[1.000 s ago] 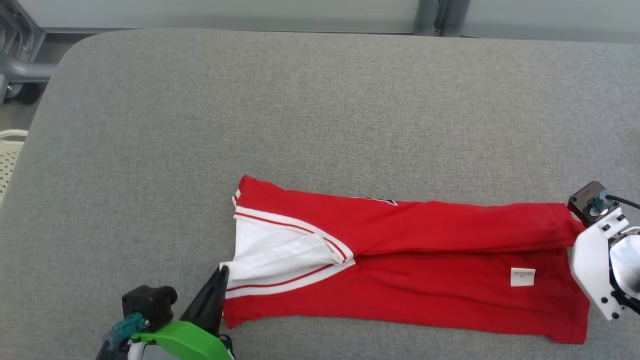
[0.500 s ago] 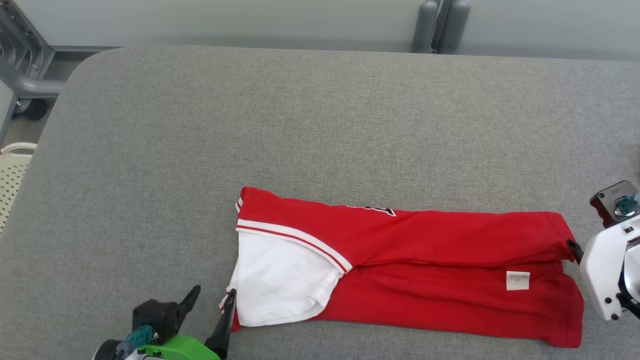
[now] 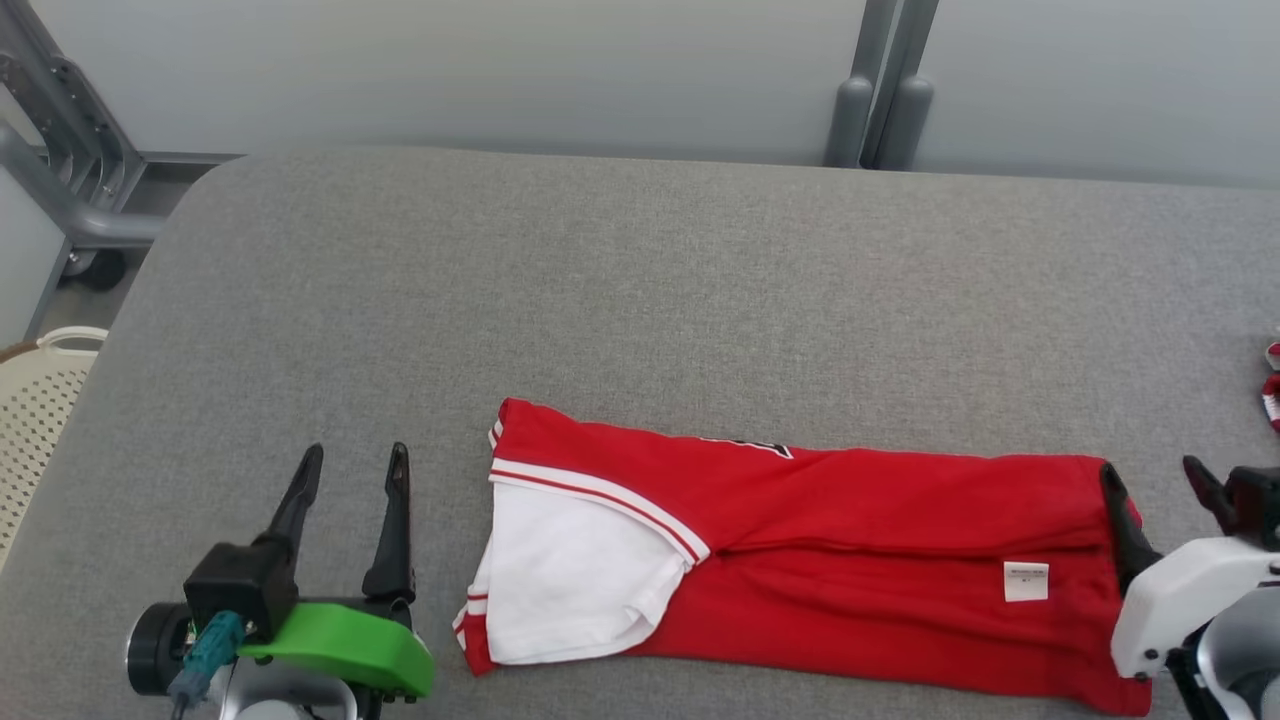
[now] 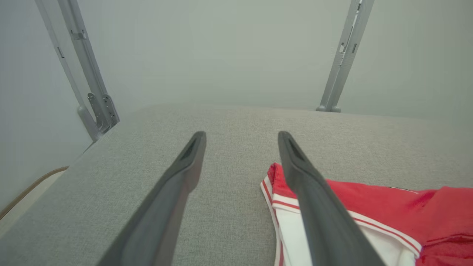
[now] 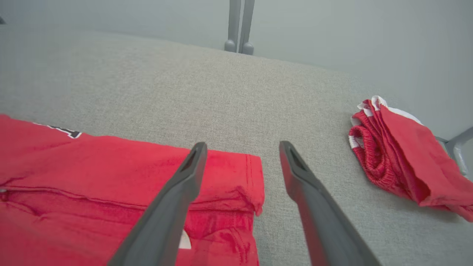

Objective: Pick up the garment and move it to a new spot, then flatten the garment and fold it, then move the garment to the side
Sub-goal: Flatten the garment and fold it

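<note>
While both stand open and empty, the left gripper (image 3: 356, 452) sits at the lower left of the head view and the right gripper (image 3: 1150, 468) at the lower right. The shirt (image 3: 850, 560) lies between them as a long red strip across the lower middle of the grey table (image 3: 640, 280), its white-trimmed end just beside the left fingers and its hem end at the right ones. Folding looks part done: the lengthwise fold is in. Next, I judge, one end needs pinching and carrying over onto the other. A second red bundle (image 5: 402, 162) lies apart at the far right.
</note>
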Controlling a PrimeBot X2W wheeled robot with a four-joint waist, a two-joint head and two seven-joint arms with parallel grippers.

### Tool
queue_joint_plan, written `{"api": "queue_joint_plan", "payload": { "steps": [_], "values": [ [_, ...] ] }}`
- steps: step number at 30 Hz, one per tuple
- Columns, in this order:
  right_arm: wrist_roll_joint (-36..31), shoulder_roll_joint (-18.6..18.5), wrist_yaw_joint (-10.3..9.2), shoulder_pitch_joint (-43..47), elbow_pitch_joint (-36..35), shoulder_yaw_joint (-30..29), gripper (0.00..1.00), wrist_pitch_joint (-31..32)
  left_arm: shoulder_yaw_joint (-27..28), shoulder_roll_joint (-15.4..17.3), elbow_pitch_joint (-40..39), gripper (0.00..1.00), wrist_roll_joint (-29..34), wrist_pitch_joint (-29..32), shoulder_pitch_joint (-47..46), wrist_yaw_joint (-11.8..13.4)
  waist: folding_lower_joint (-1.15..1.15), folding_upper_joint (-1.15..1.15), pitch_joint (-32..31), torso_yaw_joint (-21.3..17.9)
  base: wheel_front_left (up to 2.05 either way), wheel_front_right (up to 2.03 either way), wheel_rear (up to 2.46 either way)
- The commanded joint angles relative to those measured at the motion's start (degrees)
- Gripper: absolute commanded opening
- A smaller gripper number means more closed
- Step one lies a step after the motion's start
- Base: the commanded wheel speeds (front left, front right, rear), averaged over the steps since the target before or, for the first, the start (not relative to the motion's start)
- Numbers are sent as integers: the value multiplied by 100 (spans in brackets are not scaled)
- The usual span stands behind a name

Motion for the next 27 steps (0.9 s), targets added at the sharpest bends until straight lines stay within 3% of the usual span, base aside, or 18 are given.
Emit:
{"api": "queue_joint_plan", "payload": {
  "steps": [1, 6, 11, 18, 27],
  "values": [
    [-50, 220, -9, -21, 145, -63, 100, -323, 181, -125, -44, 100, 39, -9, 251, -156, 0, 0, -187, -42, 0, 0, 0],
    [-98, 772, -8, -98, 655, -124, 100, -1354, 859, -394, -139, 100, 453, -10, 645, -832, 0, 0, -487, -132, 0, 0, 0],
    [-197, 890, -8, -95, 1125, 33, 100, -2049, 1432, -677, -29, 100, 775, -11, 884, -1327, 0, 0, -640, -201, 0, 0, 0],
    [-155, 905, -9, -89, 1624, 427, 100, -2593, 1898, -842, 456, 100, 1017, -11, 1117, -1642, 0, 0, -832, -339, 0, 0, 0],
    [-4, 902, -8, -181, 2014, 748, 100, -2896, 1872, -855, 1175, 100, 1077, -11, 878, -1945, 0, 0, -913, -319, 0, 0, 0]
  ]
}}
